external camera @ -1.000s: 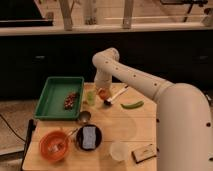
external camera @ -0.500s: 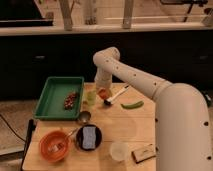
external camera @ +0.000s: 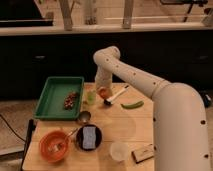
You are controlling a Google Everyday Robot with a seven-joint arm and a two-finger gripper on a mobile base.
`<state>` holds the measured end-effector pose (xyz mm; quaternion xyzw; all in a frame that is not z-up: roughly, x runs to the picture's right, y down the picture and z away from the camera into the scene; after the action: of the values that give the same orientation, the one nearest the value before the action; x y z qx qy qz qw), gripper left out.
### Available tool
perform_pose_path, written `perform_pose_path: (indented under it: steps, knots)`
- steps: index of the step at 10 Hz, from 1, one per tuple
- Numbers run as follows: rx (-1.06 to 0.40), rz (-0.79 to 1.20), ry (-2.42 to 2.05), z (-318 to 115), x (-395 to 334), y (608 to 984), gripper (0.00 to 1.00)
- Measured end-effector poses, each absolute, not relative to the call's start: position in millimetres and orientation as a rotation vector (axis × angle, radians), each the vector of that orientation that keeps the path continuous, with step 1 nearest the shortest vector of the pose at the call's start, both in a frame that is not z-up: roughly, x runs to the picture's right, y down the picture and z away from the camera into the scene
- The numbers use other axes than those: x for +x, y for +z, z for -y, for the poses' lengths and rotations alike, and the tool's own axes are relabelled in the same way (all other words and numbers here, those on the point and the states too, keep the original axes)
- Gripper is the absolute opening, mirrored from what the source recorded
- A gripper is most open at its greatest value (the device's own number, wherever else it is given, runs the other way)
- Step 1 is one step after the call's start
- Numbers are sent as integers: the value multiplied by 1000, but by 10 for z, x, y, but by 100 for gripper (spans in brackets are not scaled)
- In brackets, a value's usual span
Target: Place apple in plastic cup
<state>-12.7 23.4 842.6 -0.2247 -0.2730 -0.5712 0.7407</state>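
Wooden table, claw clamped together above apple, just beside plastic cup

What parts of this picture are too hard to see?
In the camera view:
Brown bits in the green tray: too small to name.
Robot arm: cut off by the right edge.
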Motion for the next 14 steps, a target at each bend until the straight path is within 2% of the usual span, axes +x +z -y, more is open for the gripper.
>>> perform_pose_path:
  steps: [14]
  knots:
    - [-501, 613, -1264, -157, -72, 8461, 3]
